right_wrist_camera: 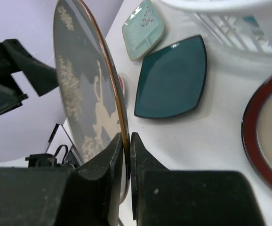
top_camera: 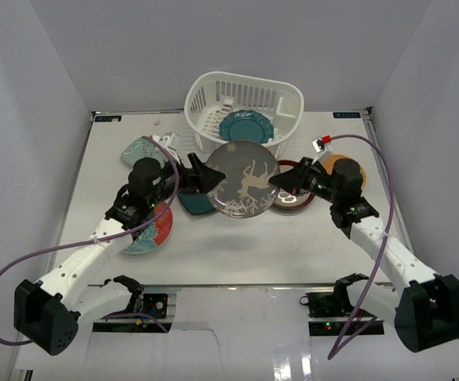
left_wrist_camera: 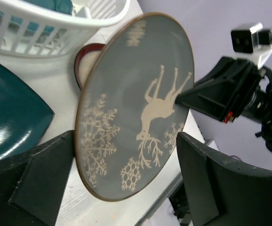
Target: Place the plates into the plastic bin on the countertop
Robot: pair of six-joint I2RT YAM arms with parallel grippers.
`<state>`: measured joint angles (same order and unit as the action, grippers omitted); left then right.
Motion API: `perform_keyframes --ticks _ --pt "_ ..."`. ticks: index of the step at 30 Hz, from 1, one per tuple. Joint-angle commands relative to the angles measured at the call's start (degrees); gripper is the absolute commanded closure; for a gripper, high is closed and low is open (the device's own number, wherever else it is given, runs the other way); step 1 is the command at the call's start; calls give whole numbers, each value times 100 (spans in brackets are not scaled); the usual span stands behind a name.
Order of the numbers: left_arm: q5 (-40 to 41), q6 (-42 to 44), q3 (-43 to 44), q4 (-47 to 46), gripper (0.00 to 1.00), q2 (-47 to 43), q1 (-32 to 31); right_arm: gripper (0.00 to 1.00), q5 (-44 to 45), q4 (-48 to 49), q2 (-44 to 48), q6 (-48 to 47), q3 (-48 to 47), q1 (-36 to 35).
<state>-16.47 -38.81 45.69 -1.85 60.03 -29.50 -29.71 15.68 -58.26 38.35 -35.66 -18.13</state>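
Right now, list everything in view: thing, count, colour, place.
countertop: one, white, under everything.
plastic bin: one, white, far centre.
scalloped plate: one, teal, inside the bin.
grey plate: one, grey with cream deer, lifted tilted before the bin.
square plate: one, dark teal, left of the grey plate.
rectangular plate: one, pale mint, far left.
round plate: one, red and teal, under the left arm.
rimmed plate: one, beige, brown-red rim, right of the grey plate.
woven-look plate: one, orange, under the right arm.
cables: two, purple, one per arm.
left pincer: one, black, open beside the grey plate.
right pincer: one, black, shut on the grey plate's rim.
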Motion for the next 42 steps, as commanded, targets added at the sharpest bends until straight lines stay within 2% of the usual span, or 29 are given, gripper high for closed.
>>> perform_keyframes --ticks 1,5,9,16,24,30,34,37,38,40,41,42 --pt "345 724 677 754 2 -597 -39 92 368 1050 -552 24 -1011 38" --pt "1415 1410 766 1677 2 -1237 -39 92 765 1095 -1467 -107 -2039 47" --pt "2007 1876 485 1969 2 -1590 -39 92 1046 1086 -2486 -161 -3120 81" --pt "1999 2088 -16 1872 2 -1626 -21 92 1170 867 -4673 120 -5115 266" --pt "1779 2132 -52 1855 2 -1591 -12 92 1599 -248 -6415 -195 -7346 301" --pt "1709 2140 -52 1855 2 -1407 -4 92 2013 -1084 -7075 -828 -8166 293" --pt "1682 2140 -34 1855 2 -1319 31 92 2127 -1348 -7173 -1180 -8124 231" --pt "1708 2140 -43 1855 2 -1318 67 68 2391 -1419 -7077 -1444 -7931 178" --pt "1735 2140 -52 1863 2 -1310 67 46 2478 -1445 -7050 -1592 -7913 152" --pt "1770 2158 -52 1863 2 -1310 84 28 2724 -1559 -6998 -1795 -7930 99" --pt "1796 2167 -60 1863 2 -1310 93 15 2812 -1559 -6997 -2022 -7948 82" --pt "1831 2167 -60 1863 2 -1318 84 8 2944 -1786 -6954 -2137 -7956 38"
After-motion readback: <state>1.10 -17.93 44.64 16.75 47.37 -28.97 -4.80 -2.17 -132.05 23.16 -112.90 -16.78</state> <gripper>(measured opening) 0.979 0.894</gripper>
